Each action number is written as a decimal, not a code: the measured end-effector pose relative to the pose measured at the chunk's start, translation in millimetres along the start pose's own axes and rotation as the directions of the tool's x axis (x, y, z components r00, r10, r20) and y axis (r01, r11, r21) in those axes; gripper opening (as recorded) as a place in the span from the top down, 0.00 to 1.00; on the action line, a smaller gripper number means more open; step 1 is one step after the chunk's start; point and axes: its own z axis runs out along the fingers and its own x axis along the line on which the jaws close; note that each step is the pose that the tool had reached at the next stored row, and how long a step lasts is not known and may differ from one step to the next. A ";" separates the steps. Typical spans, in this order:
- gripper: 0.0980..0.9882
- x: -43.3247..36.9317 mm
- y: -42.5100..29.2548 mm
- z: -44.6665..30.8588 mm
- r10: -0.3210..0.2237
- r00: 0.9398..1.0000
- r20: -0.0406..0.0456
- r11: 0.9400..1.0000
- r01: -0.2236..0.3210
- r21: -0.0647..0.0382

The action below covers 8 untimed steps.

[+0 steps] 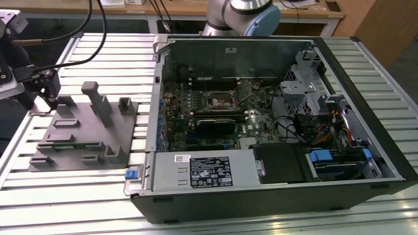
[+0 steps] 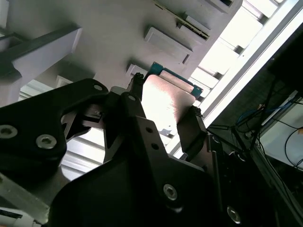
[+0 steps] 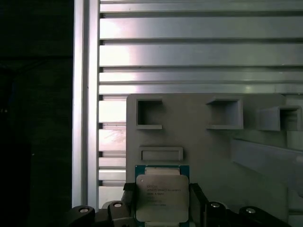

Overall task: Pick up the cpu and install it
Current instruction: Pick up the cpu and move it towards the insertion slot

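Two black fingers point(image 3: 129, 202) of my gripper point(image 3: 163, 190) press against opposite edges of the cpu point(image 3: 162, 201), so I am grasping the chip, which sits squarely between them with its silver top and green rim showing in both wrist views. It is at one corner of the grey fixture point(image 1: 85, 132), just beside a shallow rectangular recess; I cannot tell whether it rests on the fixture or hangs just clear of it. In the exterior view my wrist is at the exterior view's left edge, gripper pointing down over the fixture's far corner on the slatted worktop point(image 1: 65, 205). My base point(image 1: 238, 17) stands behind the open case point(image 1: 274, 196), whose socket point(image 1: 216, 100) lies well apart from the cpu.
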 end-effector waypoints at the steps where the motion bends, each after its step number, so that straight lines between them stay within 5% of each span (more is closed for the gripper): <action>1: 0.50 0.0 0.1 -1.1 0.000 1.000 0.000 1.000 0.000 0.000; 8: 0.50 0.2 0.6 -10.4 0.000 1.000 0.000 1.000 0.000 0.000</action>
